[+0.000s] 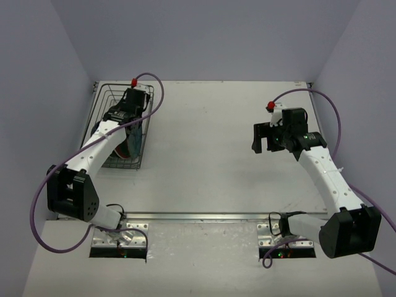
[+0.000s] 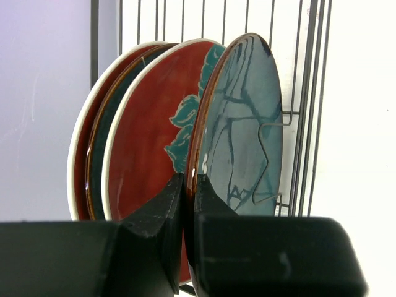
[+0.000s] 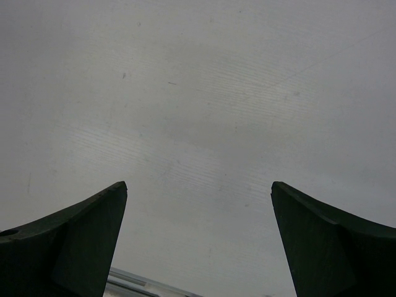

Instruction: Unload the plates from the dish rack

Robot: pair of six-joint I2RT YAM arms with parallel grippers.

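Table (image 1: pixel 204 161): pale and flat, walled on three sides, with both arm bases at its 6 o'clock edge.
Left arm (image 1: pixel 93 148): reaches from its base toward 11 o'clock and ends over the rack.
Right arm (image 1: pixel 325 173): bends out to the right, then up toward 11 o'clock, well apart from the rack.
Dish rack (image 1: pixel 105 105): dark wire basket at the table's 10 o'clock corner, its long side running along the left wall.
Plates (image 1: pixel 132 147): four stand on edge in the rack's near half, leaning close together.
Grey-blue plate (image 2: pixel 247 124): at the 3 o'clock end of the row in the left wrist view, brown-rimmed, with a bent wire prong (image 2: pixel 267 133) across its face.
Red flowered plate (image 2: pixel 154 142): just beside it at 9 o'clock, teal leaves on red.
Dark teal plate (image 2: pixel 102 148): next along, only its edge showing.
Far red plate (image 2: pixel 79 161): last in the row, white-rimmed.
Left gripper (image 2: pixel 189 184): inside the rack, fingers (image 2: pixel 158 223) pressed together on the grey-blue plate's rim.
Right gripper (image 3: pixel 198 184): over bare table, fingers (image 3: pixel 93 235) spread wide, holding nothing.
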